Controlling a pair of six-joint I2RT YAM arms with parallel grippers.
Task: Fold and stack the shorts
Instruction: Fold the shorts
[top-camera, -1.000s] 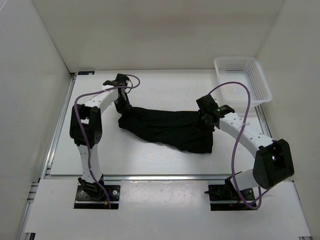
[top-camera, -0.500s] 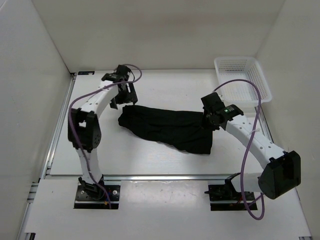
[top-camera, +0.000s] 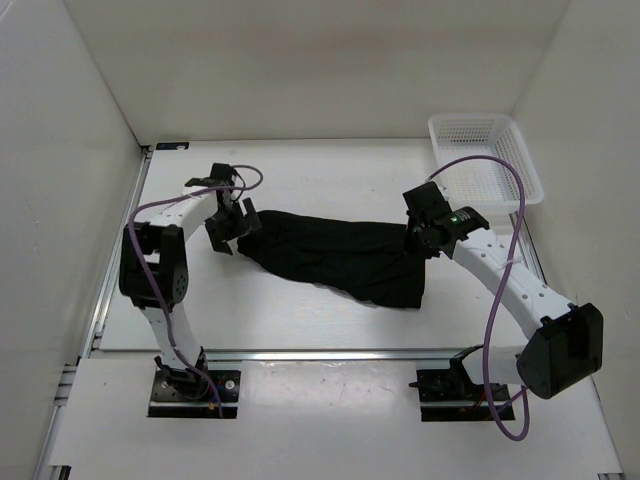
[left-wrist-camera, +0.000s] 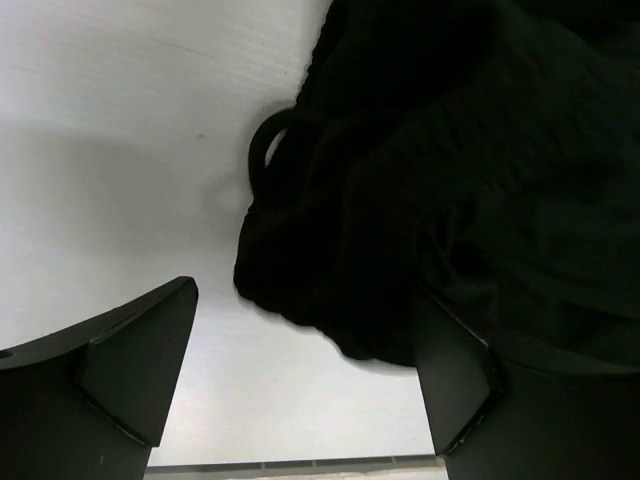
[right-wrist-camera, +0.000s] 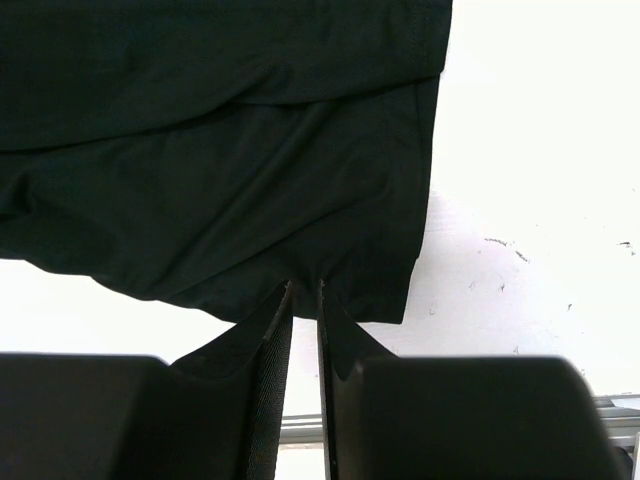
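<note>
The black shorts (top-camera: 330, 250) lie stretched out across the middle of the table, bunched at the left end and flatter at the right. My left gripper (top-camera: 228, 225) stands open just off that left end. In the left wrist view its fingers straddle bare table and the crumpled edge of the shorts (left-wrist-camera: 450, 180), where a small cloth loop (left-wrist-camera: 266, 150) sticks out. My right gripper (top-camera: 425, 240) is at the right end. In the right wrist view it (right-wrist-camera: 305, 290) is shut and empty above the hem of the shorts (right-wrist-camera: 220, 170), and the cloth lies on the table below the fingertips.
A white mesh basket (top-camera: 522, 165) stands at the back right corner, just behind the right arm. White walls close in the table on the left, back and right. A metal rail runs along the near edge (top-camera: 320, 353).
My left gripper has opened and let go of the left end of the shorts, lifted back, then come down left of the bunched cloth. The right gripper shifted slightly back and right.
</note>
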